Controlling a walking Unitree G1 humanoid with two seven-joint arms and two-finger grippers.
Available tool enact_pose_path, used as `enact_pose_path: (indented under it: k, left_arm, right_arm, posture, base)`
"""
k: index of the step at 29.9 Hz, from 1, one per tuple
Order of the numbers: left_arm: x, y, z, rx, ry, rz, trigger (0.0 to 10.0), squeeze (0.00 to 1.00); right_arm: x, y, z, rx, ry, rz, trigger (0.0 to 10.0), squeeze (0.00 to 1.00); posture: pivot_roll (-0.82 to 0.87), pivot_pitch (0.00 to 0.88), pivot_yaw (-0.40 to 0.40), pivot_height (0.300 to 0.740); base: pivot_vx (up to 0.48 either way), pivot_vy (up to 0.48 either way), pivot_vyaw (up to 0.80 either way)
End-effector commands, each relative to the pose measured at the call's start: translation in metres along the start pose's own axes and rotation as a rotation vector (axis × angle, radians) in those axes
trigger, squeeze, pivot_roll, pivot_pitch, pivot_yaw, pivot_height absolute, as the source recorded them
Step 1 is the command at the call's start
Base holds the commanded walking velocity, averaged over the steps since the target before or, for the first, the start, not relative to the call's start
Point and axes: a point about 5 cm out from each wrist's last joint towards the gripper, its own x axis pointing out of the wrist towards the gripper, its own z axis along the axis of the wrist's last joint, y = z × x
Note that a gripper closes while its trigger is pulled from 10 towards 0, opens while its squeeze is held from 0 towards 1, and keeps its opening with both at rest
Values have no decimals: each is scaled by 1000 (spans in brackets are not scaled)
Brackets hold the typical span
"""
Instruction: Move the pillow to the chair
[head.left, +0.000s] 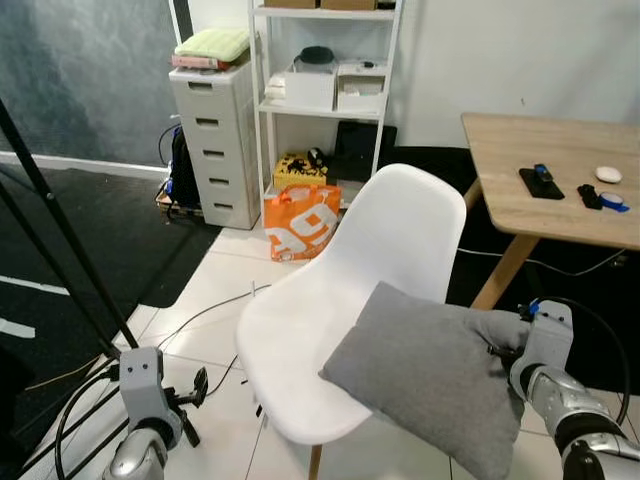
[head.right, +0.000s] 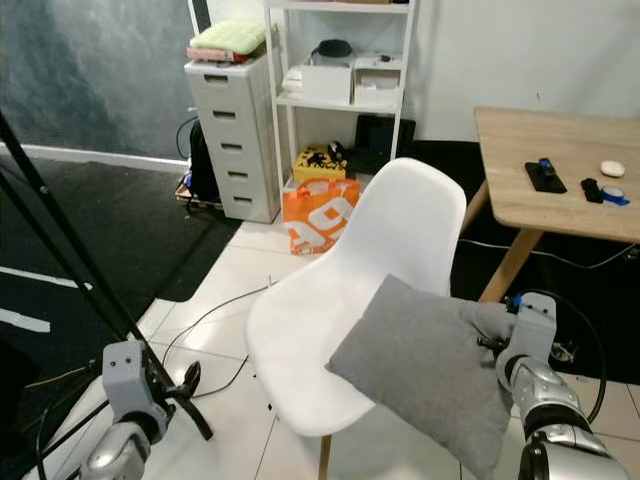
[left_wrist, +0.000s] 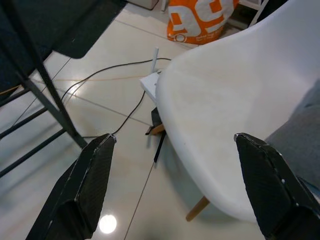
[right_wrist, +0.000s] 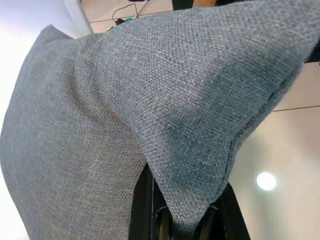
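Note:
A grey pillow (head.left: 425, 375) lies tilted over the right front edge of the white shell chair (head.left: 340, 300), one corner hanging past the seat. My right gripper (head.left: 497, 352) is shut on the pillow's right corner, and the right wrist view has the grey fabric (right_wrist: 125, 110) pinched between the black fingers (right_wrist: 142, 205). My left gripper (left_wrist: 175, 185) hangs low at the chair's left, open, with its fingertips (left_wrist: 95, 170) wide apart above the tiled floor and the seat edge (left_wrist: 225, 100).
A wooden table (head.left: 555, 180) with small items stands at the right. Behind the chair are an orange bag (head.left: 300, 220), a white shelf unit (head.left: 325, 80) and a grey drawer cabinet (head.left: 215, 135). Black tripod legs (head.left: 60, 240) and cables (head.left: 200, 315) cross the floor at left.

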Motion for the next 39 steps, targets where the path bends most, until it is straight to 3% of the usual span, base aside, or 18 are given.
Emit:
enact_pose_path:
  k: [1, 16, 26, 39]
  left_arm:
    - [-1, 1, 3, 25, -3, -9, 10000, 0]
    - [-1, -1, 2, 22, -5, -19, 10000, 0]
    - [-2, -2, 4, -7, -13, -26, 10000, 0]
    - [-3, -3, 3, -5, -9, -40, 10000, 0]
  right_arm:
    - [0, 4, 15, 24, -67, 11, 10000, 0]
    - [1, 11, 17, 20, -86, 62, 10000, 0]
    - [2, 17, 11, -24, -48, 98, 10000, 0]
    - [1, 15, 7, -22, -32, 96, 10000, 0]
  posture:
    - [-213, 0, 23, 740]
    - [-213, 0, 23, 740]
    - [-211, 0, 23, 740]
    - [-208, 0, 28, 740]
  base:
    - [326, 0, 0]
    - [362, 0, 0]
    - [0, 0, 0]
    - [0, 0, -727]
